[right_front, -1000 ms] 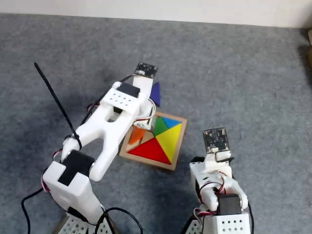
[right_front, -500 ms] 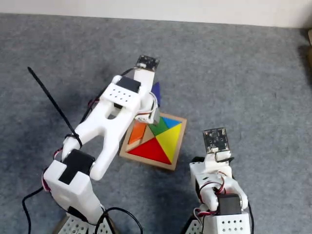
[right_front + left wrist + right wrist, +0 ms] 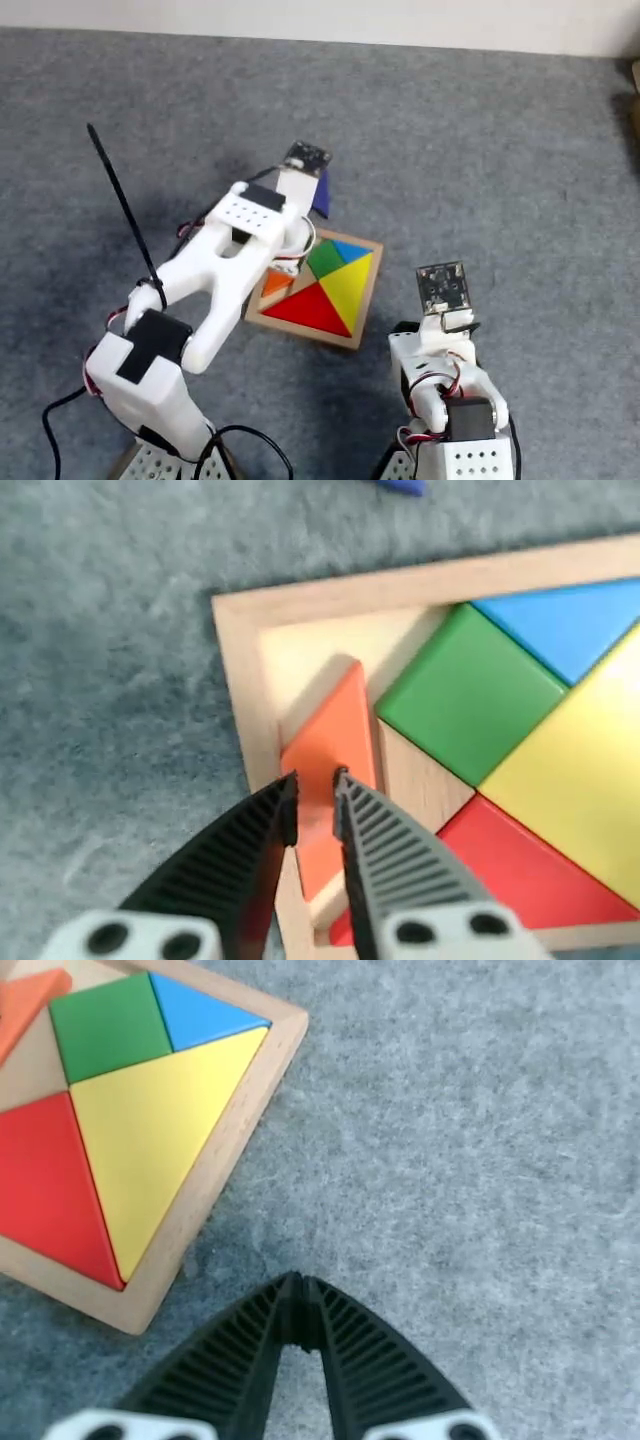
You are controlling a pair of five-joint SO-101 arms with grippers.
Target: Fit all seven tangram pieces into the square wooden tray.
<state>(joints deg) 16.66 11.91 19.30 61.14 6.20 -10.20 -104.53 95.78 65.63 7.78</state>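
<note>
Two pincers: left pincer [image 3: 314,785] slightly parted, empty, above orange piece [image 3: 335,735]; right pincer [image 3: 300,1305] closed, empty.
Tray [image 3: 238,680]: red piece [image 3: 40,1170], yellow piece [image 3: 150,1130], green piece [image 3: 105,1025], blue piece [image 3: 200,1015] seated; orange piece lies inside rim.

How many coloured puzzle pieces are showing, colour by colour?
Red piece: 1
Yellow piece: 1
Green piece: 1
Light blue piece: 1
Orange piece: 1
Dark blue piece: 1, lying outside the tray
Total: 6
</note>
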